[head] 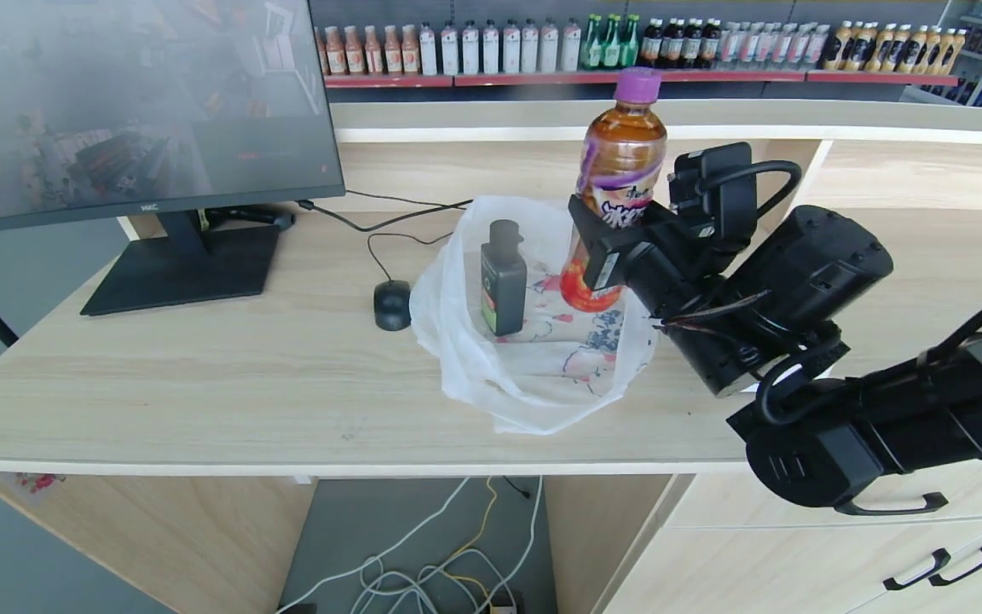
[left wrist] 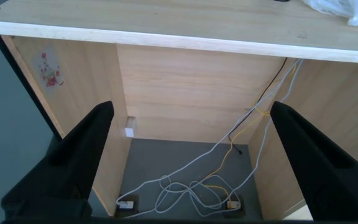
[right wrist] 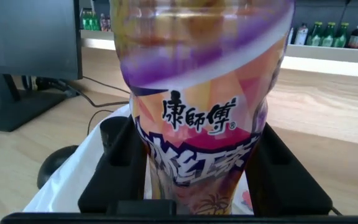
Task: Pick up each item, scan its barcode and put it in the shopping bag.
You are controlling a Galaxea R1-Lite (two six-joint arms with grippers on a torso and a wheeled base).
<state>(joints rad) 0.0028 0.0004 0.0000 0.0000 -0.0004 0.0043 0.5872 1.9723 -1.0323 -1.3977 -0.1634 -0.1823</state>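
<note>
Black left pincer (left wrist: 191, 107) stands spread wide and empty, low before the table's (head: 201, 375) front edge. On the table, a translucent shopping bag (head: 534, 375) holds an upright dark bottle (head: 503, 277). The right pincer (head: 603, 243) clamps a purple-capped drink bottle (head: 623, 153) upright over the bag. Beyond lie a mouse (head: 391, 304) and a monitor (head: 133, 102).

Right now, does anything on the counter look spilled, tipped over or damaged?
Nothing stands out. The right gripper holds the purple-capped bottle roughly upright at the shopping bag, the dark bottle stands upright inside it, and the counter shows no spill.
</note>
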